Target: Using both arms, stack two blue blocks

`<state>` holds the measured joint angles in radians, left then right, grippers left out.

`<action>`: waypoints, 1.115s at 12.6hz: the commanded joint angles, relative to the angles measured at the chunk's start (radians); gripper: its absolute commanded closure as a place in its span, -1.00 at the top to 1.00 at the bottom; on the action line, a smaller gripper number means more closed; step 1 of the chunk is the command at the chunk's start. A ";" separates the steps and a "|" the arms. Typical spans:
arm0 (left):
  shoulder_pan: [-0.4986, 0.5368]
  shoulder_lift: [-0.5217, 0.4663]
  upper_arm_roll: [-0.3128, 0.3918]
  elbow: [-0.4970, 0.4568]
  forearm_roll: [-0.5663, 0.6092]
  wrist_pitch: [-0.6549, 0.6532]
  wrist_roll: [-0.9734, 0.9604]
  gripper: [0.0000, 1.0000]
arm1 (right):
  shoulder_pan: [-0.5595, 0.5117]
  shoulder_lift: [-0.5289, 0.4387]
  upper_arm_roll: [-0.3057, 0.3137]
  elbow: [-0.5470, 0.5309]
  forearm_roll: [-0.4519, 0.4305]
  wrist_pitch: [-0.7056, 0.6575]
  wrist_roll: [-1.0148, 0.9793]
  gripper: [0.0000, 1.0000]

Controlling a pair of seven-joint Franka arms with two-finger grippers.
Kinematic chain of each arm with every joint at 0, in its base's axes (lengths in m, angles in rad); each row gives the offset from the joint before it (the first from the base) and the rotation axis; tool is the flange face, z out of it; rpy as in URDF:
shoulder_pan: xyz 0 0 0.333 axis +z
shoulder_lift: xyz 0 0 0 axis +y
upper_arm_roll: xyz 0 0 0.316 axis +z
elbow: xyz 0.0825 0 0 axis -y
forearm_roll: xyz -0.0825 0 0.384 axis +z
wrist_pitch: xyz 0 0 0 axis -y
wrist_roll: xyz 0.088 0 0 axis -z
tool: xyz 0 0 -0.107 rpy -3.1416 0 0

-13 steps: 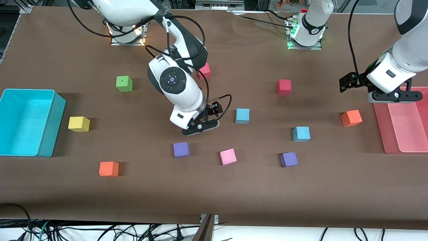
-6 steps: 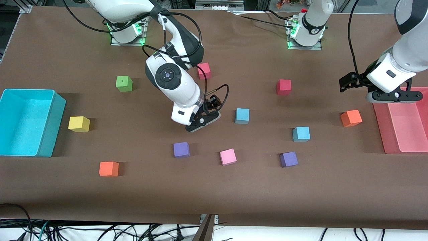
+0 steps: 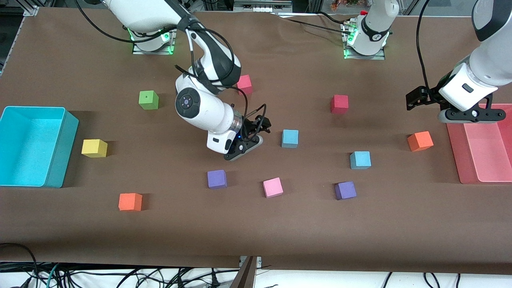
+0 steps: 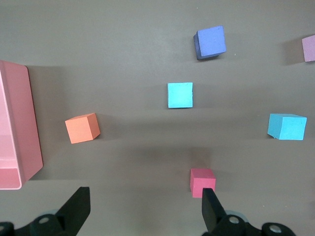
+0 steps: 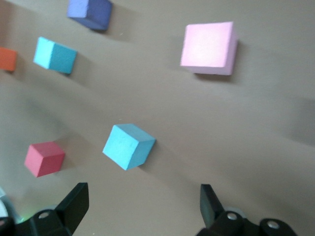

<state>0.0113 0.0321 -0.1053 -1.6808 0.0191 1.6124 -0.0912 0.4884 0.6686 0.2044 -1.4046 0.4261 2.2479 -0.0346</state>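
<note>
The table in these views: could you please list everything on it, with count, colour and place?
Blue blocks: 2, sky blue; one mid-table beside the right gripper, one nearer the camera, toward the left arm's end.
Purple blocks: 2; and, near the front camera.
Pink block: 1, between the purple ones.
Red blocks: 2;, toward the bases.
Orange blocks: 2;.
Green block: 1.
Yellow block: 1, beside the turquoise bin.
Turquoise bin: 1, right arm's end.
Pink tray: 1, left arm's end.
Right gripper: open, over bare table.
Left gripper: open, waiting over the tray's edge.
</note>
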 commanded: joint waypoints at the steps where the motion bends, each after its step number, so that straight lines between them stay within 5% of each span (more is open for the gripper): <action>1: 0.001 0.009 0.001 0.026 -0.027 -0.014 0.014 1.00 | -0.004 0.017 0.015 -0.039 0.091 0.089 -0.187 0.99; 5: 0.001 0.009 -0.001 0.026 -0.027 -0.014 0.014 1.00 | 0.009 0.048 0.024 -0.115 0.091 0.244 -0.434 0.99; 11: 0.001 0.009 -0.001 0.026 -0.027 -0.014 0.014 1.00 | -0.059 0.042 0.062 -0.154 0.100 0.251 -0.802 0.99; 12: 0.001 0.008 -0.001 0.026 -0.027 -0.014 0.014 1.00 | -0.080 0.042 0.064 -0.155 0.117 0.213 -0.848 0.99; 14: 0.001 0.008 -0.001 0.026 -0.027 -0.014 0.014 1.00 | -0.097 0.043 0.061 -0.157 0.289 0.150 -1.026 0.99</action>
<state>0.0113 0.0321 -0.1063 -1.6806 0.0191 1.6123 -0.0912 0.4281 0.7340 0.2420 -1.5304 0.5912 2.4381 -0.9040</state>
